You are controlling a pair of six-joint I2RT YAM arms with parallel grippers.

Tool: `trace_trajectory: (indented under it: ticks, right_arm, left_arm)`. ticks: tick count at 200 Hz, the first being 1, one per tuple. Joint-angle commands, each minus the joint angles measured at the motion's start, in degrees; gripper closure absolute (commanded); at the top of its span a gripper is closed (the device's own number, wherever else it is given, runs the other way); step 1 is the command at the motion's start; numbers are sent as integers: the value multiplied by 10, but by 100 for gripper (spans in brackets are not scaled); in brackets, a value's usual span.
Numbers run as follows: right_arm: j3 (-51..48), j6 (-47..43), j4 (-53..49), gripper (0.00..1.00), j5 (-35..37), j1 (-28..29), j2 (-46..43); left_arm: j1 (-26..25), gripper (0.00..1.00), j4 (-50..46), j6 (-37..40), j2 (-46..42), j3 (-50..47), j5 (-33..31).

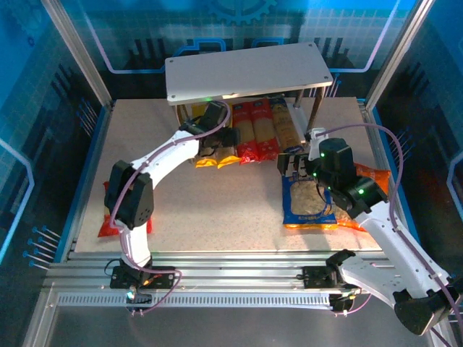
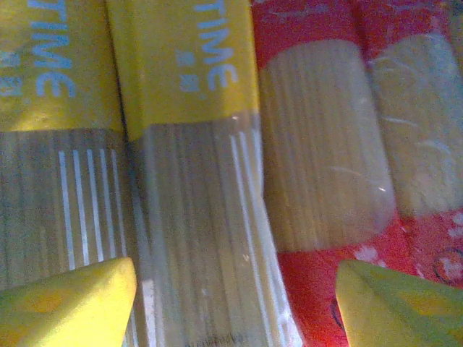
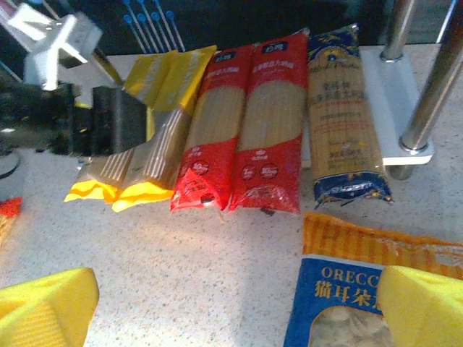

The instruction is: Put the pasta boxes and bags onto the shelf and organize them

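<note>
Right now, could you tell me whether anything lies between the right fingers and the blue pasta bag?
Nothing visible does. The right gripper is open just above the far, orange-edged end of the blue bag, with bare table to the left of it. The spaghetti packs lie farther back beneath the top board of the shelf, clear of that path.

The left arm and right arm wear smooth white shells broken by chunky black joint housings. A thin lilac cable loops along each. Small green lights glow on the right arm's black wrist. The left hand and right hand end in blunt yellow fingertips.
</note>
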Motion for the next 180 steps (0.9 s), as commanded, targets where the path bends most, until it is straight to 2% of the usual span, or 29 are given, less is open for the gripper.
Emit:
trace_trajectory:
  ticks: [1, 62, 102, 132, 159, 164, 180]
  right_arm:
    - [-22, 2, 37, 0, 33, -18, -1]
    - [-77, 33, 136, 1, 42, -78, -1]
    - [-105, 65, 204, 4, 50, -154, 31]
    - [-101, 64, 261, 4, 54, -187, 77]
    - [-83, 58, 306, 6, 35, -210, 136]
    - [-75, 56, 309, 6, 37, -211, 147]
    - [-53, 48, 331, 6, 36, -219, 179]
  left_arm:
    - [-32, 29, 53, 44, -80, -15, -1]
    - [-81, 30, 38, 18, -226, -155, 3]
    - [-91, 28, -3, -16, -342, -267, -79]
    - [-75, 24, -6, -35, -399, -322, -153]
    - [-40, 21, 4, -54, -415, -351, -147]
    - [-35, 14, 4, -57, -416, -356, -150]
    - [-25, 12, 9, -64, -418, -370, -165]
